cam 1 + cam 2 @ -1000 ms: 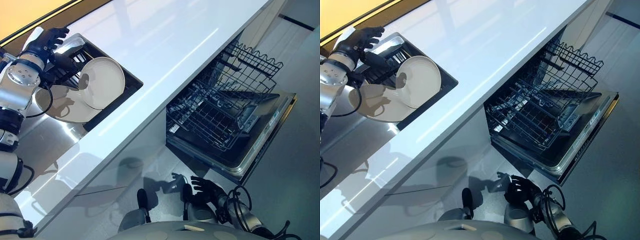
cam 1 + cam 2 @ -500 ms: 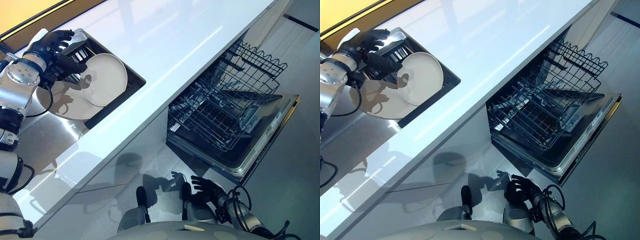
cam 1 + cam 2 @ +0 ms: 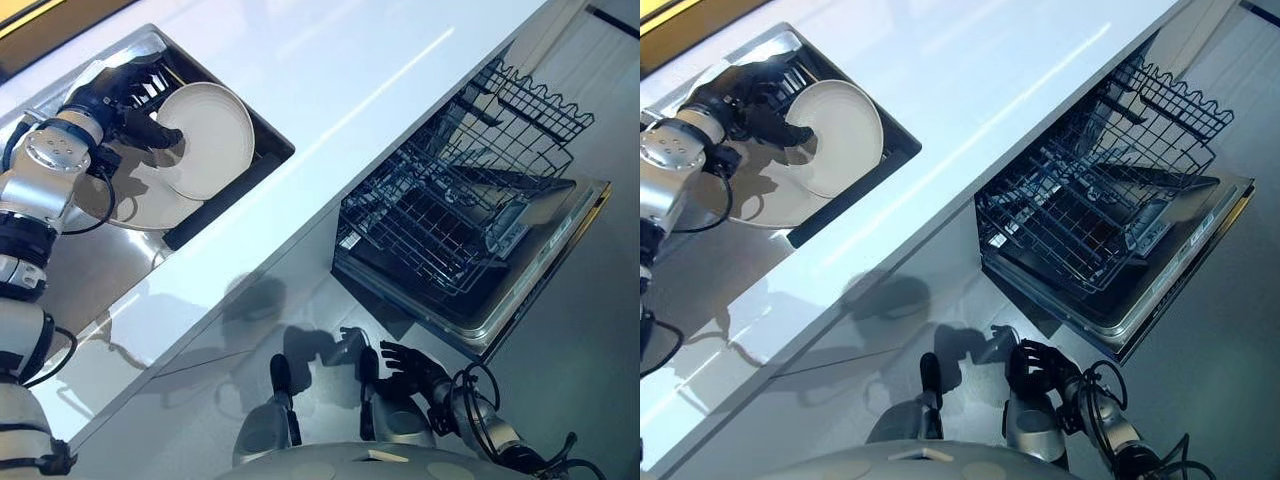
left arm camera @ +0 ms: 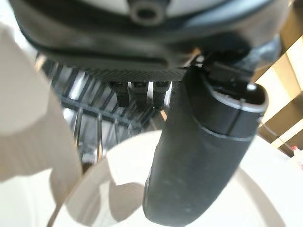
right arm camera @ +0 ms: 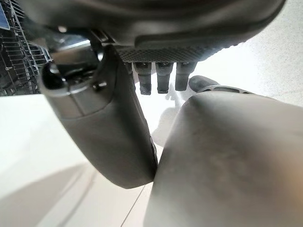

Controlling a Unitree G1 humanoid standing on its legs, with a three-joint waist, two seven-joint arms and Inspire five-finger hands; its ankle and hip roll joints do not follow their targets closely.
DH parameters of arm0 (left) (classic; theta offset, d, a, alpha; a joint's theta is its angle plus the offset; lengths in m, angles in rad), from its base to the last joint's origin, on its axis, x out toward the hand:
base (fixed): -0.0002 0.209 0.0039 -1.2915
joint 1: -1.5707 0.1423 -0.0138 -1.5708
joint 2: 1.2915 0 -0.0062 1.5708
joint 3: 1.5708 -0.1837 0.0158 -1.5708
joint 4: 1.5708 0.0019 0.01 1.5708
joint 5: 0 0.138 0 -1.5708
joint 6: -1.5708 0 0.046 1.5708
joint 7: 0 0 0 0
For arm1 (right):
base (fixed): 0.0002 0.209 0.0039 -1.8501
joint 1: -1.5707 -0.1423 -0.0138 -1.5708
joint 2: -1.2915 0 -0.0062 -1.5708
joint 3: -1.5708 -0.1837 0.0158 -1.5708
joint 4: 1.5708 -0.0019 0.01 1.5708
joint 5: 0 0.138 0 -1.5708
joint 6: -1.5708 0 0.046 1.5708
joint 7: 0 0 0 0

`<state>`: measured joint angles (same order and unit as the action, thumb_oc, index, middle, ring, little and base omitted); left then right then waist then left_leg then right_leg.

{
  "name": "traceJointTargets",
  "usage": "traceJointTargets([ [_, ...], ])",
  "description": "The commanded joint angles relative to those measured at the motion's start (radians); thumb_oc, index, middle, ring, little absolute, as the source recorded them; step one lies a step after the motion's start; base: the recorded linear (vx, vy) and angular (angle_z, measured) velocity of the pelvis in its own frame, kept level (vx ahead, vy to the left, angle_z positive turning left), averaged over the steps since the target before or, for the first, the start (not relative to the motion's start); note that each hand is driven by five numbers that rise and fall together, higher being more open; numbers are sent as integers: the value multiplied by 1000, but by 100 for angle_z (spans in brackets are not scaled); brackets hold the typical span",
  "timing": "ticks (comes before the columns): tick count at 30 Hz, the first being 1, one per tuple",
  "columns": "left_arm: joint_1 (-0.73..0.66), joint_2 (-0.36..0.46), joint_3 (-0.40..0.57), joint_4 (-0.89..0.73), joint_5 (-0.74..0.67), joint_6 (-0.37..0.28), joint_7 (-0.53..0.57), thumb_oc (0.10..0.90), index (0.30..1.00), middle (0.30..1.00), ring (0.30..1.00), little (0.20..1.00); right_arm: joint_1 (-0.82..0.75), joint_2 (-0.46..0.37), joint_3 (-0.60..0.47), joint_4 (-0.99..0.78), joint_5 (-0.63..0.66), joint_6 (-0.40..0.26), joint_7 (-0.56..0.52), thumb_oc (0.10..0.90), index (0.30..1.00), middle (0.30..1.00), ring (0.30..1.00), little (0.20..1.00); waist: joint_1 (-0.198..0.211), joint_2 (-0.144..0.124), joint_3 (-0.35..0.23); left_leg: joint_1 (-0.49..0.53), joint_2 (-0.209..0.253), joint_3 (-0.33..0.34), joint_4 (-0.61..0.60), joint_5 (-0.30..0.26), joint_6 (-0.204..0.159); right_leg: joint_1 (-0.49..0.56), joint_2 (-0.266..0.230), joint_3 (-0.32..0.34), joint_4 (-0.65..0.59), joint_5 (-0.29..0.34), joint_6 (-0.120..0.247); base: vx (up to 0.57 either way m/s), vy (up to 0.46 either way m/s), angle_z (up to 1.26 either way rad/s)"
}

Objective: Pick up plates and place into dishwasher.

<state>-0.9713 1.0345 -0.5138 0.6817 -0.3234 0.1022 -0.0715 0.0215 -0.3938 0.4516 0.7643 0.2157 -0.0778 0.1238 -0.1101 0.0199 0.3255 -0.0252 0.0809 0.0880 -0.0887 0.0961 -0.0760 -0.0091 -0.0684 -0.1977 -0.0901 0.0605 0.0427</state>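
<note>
White counter runs across, and in the sink [image 3: 60, 262] at ten o'clock the left hand [image 3: 118, 105] is still open around the upright plate [image 3: 210, 138], ready to grip and lift toward the dishwasher [image 3: 470, 215]; right hand [image 3: 412, 365] hangs relaxed.

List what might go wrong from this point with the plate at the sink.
1. The left hand is still open around the rim of the upright plate; it may slip and hit the second plate lying below it in the sink.
2. The dishwasher rack sits well over to the robot's right, below the counter, so the plate could knock the counter edge during the carry.
</note>
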Motion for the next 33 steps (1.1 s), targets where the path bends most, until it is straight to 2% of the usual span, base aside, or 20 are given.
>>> traceJointTargets([
  [1,-207,39,32,30,-24,-87,64,800,900,900,900,900,24,8,51,-68,17,-54,-2,800,900,900,900,900,-5,-32,2,5,-84,59,7,-64,63,-36,-18,78,3,32,89,-34,-10,5],
  [7,-230,25,12,24,-24,-86,69,800,900,900,900,900,1,7,59,-71,24,-64,-7,800,900,900,900,900,-3,-45,34,-13,-83,56,8,-57,62,-55,-18,76,5,42,90,-23,-7,1],
  [15,-249,16,-3,35,-37,-88,56,800,900,900,900,900,-16,7,61,-68,32,-61,-6,800,900,900,900,900,-2,-51,48,-19,-84,57,7,-54,62,-65,-21,62,9,47,89,-9,0,1],
  [27,-274,15,-17,39,-117,-79,-23,800,900,900,900,900,-14,15,46,-33,38,-46,7,800,900,900,900,900,-1,-37,15,4,-94,52,4,-58,54,-40,-21,41,5,42,83,0,0,0],
  [33,-265,20,-2,46,-186,-66,-76,800,900,900,900,900,3,22,35,-4,30,-31,17,800,900,900,900,900,-2,-21,-27,27,-100,46,3,-62,52,-14,-19,38,3,35,80,24,0,1],
])
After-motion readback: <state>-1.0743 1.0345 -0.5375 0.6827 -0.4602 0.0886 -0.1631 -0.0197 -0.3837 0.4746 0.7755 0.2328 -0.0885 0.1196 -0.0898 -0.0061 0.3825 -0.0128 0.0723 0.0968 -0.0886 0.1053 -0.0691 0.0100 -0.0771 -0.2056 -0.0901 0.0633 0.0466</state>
